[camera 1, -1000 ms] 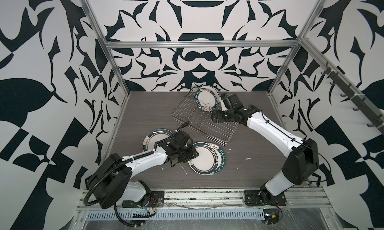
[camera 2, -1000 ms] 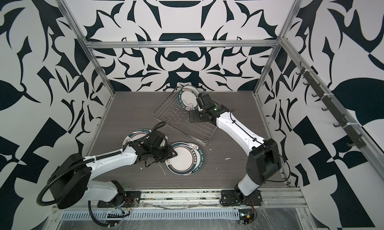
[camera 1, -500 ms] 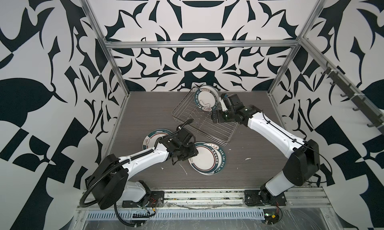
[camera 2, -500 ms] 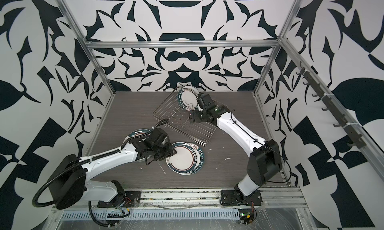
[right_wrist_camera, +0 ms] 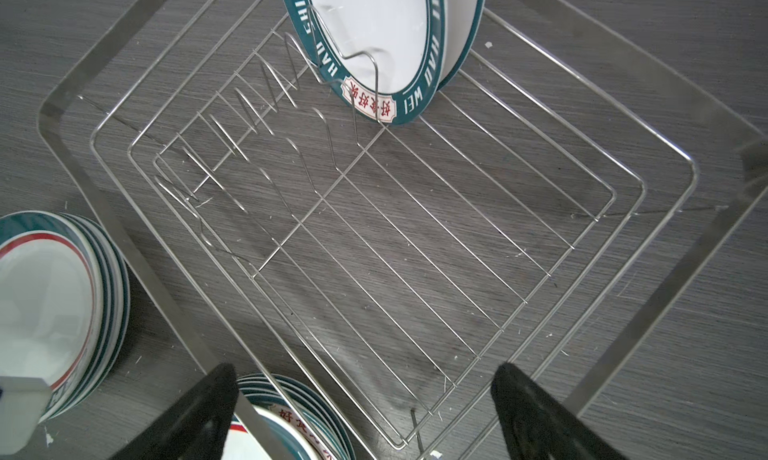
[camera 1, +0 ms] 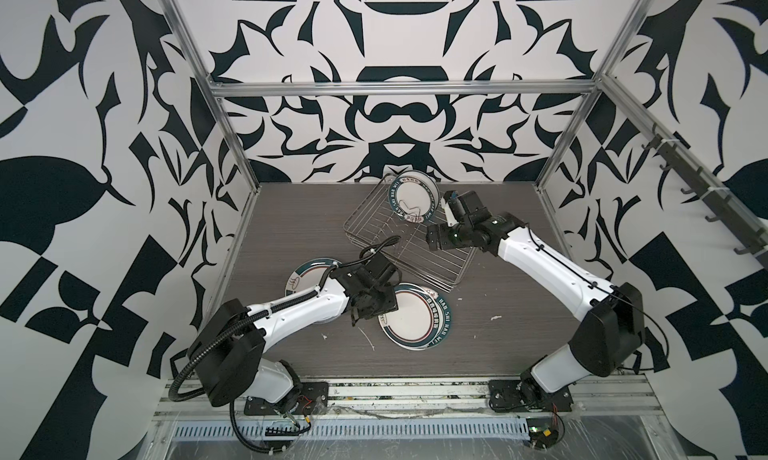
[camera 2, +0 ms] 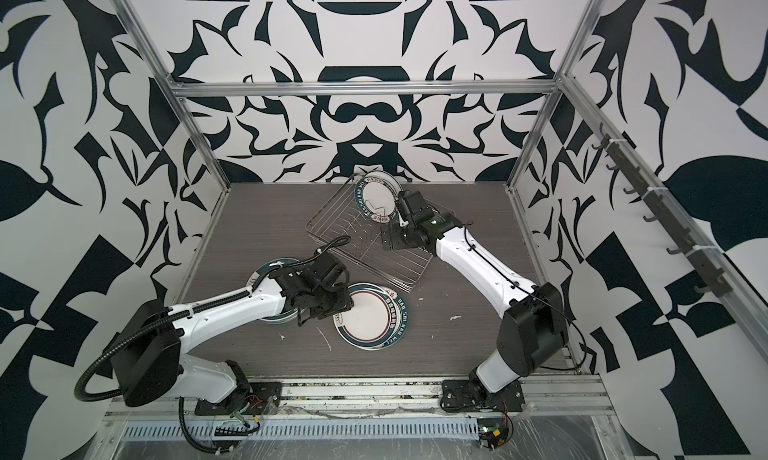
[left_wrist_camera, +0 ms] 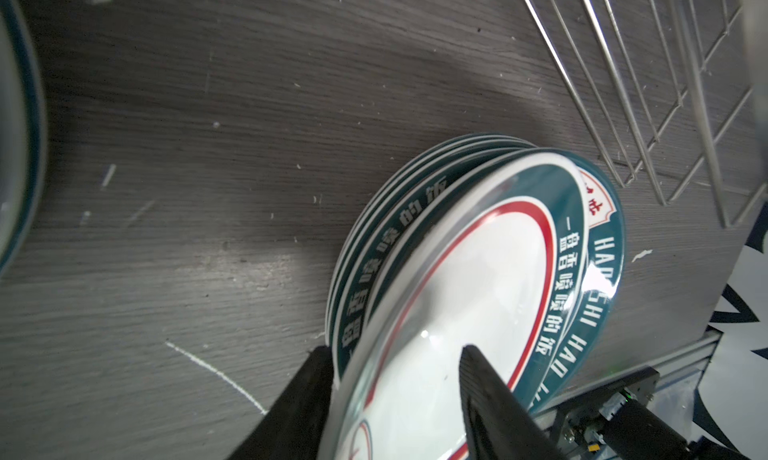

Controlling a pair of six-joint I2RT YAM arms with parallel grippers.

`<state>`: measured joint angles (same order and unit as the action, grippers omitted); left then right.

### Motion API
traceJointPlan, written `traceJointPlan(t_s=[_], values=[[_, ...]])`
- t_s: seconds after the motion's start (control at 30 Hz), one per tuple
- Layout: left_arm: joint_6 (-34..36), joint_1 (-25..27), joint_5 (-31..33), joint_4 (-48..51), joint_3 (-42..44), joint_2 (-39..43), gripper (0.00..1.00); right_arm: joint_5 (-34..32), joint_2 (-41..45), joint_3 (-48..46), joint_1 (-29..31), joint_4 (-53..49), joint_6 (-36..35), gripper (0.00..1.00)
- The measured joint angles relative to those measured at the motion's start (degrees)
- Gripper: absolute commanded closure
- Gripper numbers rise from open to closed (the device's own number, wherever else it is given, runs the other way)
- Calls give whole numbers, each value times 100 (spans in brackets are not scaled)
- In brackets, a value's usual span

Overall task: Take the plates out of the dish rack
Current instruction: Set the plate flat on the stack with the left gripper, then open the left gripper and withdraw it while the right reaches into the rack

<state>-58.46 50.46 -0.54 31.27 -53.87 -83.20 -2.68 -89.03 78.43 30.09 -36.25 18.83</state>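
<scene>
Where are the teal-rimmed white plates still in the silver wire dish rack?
In both top views the plates stand upright in the dish rack, at its far corner beyond the right gripper.

Standing here, the two top cams hang high at the front, side by side, tilted down at the whole table (camera 1: 299, 213). They're far off, so both top views overlap nearly completely. Left wrist cam sits really close and low, skimming along a plate stack (left_wrist_camera: 478, 246) toward the rack (left_wrist_camera: 615, 105) corner. Right wrist cam looks steeply down into the rack, mid-range, and catches that same stack (right_wrist_camera: 291, 416) at its edge.
</scene>
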Motion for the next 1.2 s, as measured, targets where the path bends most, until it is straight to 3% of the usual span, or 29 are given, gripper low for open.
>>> traceJointPlan(t_s=[0.67, 0.9, 1.2], values=[[111, 372, 649, 872, -802, -466, 39, -55, 190, -142, 0, -31, -168, 0], [232, 785, 1003, 1082, -1244, -468, 25, -195, 254, -166, 0, -101, -238, 0], [437, 1226, 1292, 1182, -1840, -739, 20, -269, -118, 680, -101, -468, -452, 1]])
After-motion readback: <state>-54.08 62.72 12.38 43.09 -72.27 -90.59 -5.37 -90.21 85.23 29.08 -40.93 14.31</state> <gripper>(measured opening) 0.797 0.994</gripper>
